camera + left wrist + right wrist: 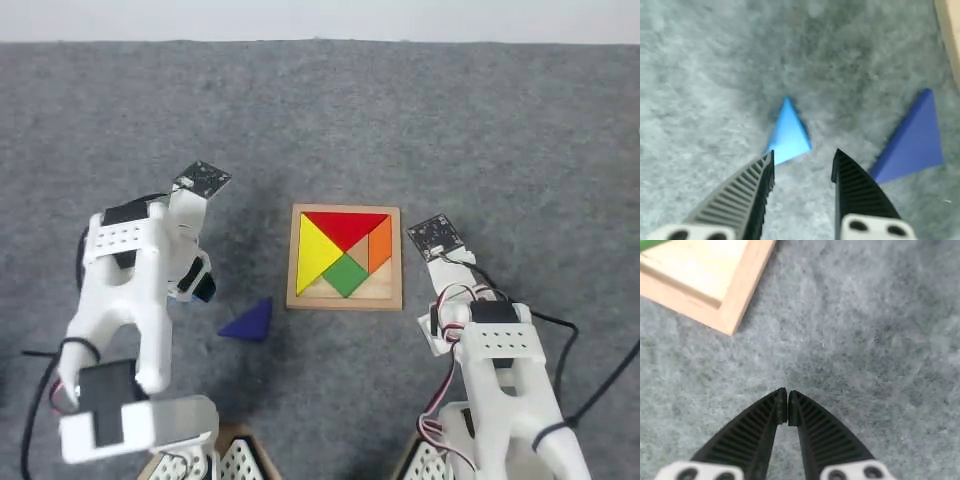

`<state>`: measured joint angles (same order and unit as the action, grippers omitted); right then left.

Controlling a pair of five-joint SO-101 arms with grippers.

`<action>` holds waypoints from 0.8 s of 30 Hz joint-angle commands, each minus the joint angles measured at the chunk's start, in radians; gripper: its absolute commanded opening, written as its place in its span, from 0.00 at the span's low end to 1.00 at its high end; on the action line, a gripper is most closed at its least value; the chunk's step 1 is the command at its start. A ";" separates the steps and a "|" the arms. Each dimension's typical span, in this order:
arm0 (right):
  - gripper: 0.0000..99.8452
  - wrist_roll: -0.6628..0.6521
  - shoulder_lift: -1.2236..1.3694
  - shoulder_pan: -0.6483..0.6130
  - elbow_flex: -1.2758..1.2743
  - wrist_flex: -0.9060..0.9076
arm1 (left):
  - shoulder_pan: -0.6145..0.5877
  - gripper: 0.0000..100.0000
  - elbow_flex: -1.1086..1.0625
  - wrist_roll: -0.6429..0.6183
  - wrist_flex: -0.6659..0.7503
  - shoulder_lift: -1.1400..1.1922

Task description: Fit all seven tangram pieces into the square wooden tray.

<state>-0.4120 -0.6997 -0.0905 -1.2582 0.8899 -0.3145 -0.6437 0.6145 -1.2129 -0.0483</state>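
The square wooden tray lies mid-table and holds a red triangle, a yellow triangle, a green square and an orange piece. A dark blue triangle rests on the carpet to the tray's left, also seen as the dark blue triangle. A small light blue triangle lies just ahead of my open left gripper, close to one fingertip. My right gripper is shut and empty, over the carpet off the tray's corner.
Grey carpet covers the whole table. The left arm stands left of the tray, the right arm at its lower right. Open carpet lies beyond the tray and to the far right.
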 commanded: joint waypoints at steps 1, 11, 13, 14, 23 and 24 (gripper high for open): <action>0.01 -0.012 -0.031 0.004 0.008 -0.016 | -0.005 0.19 0.047 0.008 0.051 0.083; 0.01 -0.012 -0.031 0.004 0.009 -0.016 | -0.046 0.16 0.177 0.011 0.035 0.272; 0.01 -0.012 -0.031 0.004 0.009 -0.016 | -0.052 0.16 0.177 0.011 0.035 0.272; 0.01 -0.012 -0.031 0.004 0.009 -0.016 | -0.052 0.15 0.176 0.011 0.035 0.272; 0.01 -0.012 -0.031 0.004 0.011 -0.016 | -0.046 0.06 0.189 0.002 0.031 0.256; 0.01 -0.012 -0.031 0.004 0.011 -0.016 | -0.046 0.05 0.197 -0.011 0.017 0.239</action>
<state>-0.4135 -0.6997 -0.0905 -1.2582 0.8899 -0.3437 -0.4979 0.6206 -1.1899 0.2094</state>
